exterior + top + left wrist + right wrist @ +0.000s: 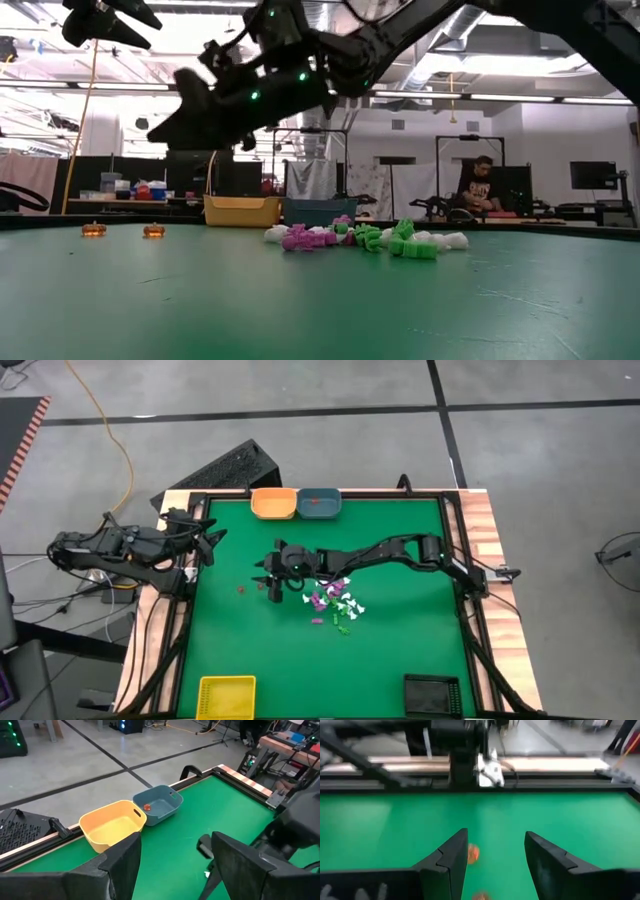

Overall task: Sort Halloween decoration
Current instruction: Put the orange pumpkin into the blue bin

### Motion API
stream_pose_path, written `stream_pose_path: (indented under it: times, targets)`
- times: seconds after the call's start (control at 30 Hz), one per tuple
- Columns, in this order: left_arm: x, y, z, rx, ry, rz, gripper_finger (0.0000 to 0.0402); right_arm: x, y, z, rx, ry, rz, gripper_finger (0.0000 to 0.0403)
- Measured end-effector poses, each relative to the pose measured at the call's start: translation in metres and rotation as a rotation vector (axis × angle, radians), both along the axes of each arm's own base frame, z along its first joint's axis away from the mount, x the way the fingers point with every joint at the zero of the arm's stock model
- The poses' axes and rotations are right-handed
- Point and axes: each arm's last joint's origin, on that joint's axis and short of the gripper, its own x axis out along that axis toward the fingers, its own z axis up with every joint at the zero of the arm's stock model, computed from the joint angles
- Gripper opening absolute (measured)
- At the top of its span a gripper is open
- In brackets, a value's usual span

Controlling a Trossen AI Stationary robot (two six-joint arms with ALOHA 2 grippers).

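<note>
Two dark jointed arms, green indicator lights on the right arm (390,550), cabling seemingly black.

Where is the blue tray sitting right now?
In the high view the blue tray sits at the table's far edge near the middle, touching the orange tray on its left side.

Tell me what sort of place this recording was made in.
Most likely a robotics lab or workshop. The green table stands on a bare concrete floor crossed by cables, and beyond it the low view shows workbenches, open ceiling ducts and a person seated at a desk.
</note>
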Motion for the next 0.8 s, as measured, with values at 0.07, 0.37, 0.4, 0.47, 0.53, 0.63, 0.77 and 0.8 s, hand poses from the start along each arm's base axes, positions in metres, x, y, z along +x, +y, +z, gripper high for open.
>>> stream_pose_path:
  times: [0.07, 0.37, 0.4, 0.47, 0.53, 0.63, 0.77, 0.8]
  targets:
    - [0.0, 0.0, 0.0, 0.0, 0.0, 0.0, 0.0231, 0.001, 0.0, -0.005, 0.001, 0.014, 0.0, 0.0191]
    - [0.0, 0.0, 0.0, 0.0, 0.0, 0.0, 0.0231, 0.005, 0.003, -0.028, 0.006, 0.047, 0.005, 0.0191]
    - [0.0, 0.0, 0.0, 0.0, 0.0, 0.0, 0.0231, 0.005, 0.004, -0.028, 0.006, 0.047, 0.005, 0.0191]
    - [0.0, 0.0, 0.0, 0.001, 0.001, 0.001, 0.0231, 0.005, 0.007, -0.028, 0.003, 0.045, 0.01, 0.0191]
    - [0.0, 0.0, 0.0, 0.001, 0.001, 0.001, 0.0231, 0.006, 0.007, -0.031, 0.004, 0.043, 0.012, 0.0191]
    - [0.0, 0.0, 0.0, 0.001, 0.001, 0.001, 0.0231, 0.008, 0.011, -0.04, -0.005, 0.046, 0.021, 0.0191]
    - [0.0, 0.0, 0.0, 0.001, 0.001, 0.001, 0.0231, 0.01, 0.011, -0.056, 0.007, 0.063, 0.019, 0.0191]
    - [0.0, 0.0, 0.0, 0.001, 0.001, 0.001, 0.0231, 0.011, 0.012, -0.061, 0.012, 0.072, 0.018, 0.0191]
